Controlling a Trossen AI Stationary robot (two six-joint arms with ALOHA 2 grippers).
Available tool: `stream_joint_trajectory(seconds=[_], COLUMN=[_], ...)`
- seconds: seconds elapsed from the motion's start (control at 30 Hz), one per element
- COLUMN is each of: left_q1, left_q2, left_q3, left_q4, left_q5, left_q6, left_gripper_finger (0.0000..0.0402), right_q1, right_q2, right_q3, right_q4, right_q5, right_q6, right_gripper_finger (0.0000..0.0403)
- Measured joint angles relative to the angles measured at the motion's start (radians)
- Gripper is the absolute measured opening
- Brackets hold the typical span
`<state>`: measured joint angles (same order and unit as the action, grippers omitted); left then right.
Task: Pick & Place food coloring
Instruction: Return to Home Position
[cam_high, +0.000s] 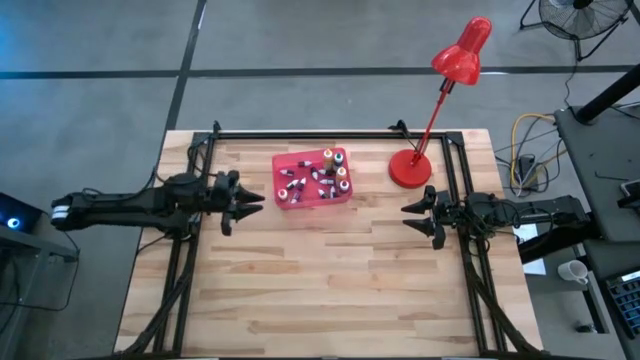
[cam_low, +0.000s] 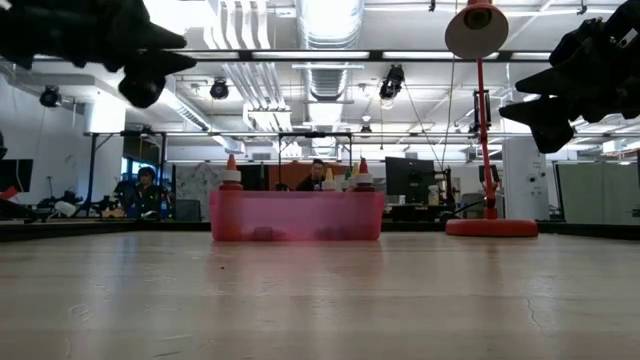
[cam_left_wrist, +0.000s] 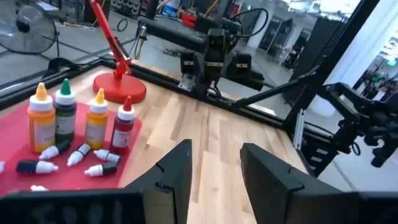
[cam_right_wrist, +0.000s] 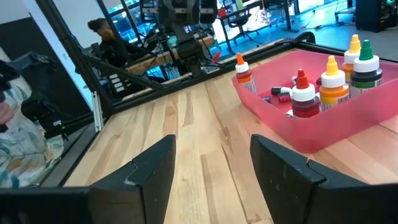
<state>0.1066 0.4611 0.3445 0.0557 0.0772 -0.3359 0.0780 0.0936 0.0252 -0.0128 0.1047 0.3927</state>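
Left gripper (cam_high: 248, 203) and right gripper (cam_high: 412, 216) hover raised, facing each other, jaws parted and empty.

My high camera looks straight down on the whole table (cam_high: 330, 290). My low camera sits at tabletop level, facing the room. Both wrist cameras look close across the boards. All four share the pink bin (cam_high: 290, 160) of food coloring bottles (cam_right_wrist: 333, 84).

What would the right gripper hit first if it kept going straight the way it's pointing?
Probably nothing close: the right gripper points across the table, passing beside the red tray. The left gripper looks first in line, though height is unclear.
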Motion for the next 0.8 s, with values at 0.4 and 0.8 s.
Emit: stream_joint_trajectory(seconds=[0.4, 0.8], left_q1=[0.000, 0.001], left_q2=[-0.282, -0.338], left_q3=[-0.203, -0.328], left_q4=[0.008, -0.047], left_q5=[0.000, -0.024], left_q6=[-0.013, -0.058], left_gripper_finger=[0.0110, 0.0110], right_q1=[0.000, 0.000], right_q2=[0.000, 0.000], right_q3=[0.000, 0.000], right_q4=[0.000, 0.000], right_q5=[0.000, 0.000], right_q6=[0.000, 0.000], right_gripper_finger=[0.0201, 0.0201])
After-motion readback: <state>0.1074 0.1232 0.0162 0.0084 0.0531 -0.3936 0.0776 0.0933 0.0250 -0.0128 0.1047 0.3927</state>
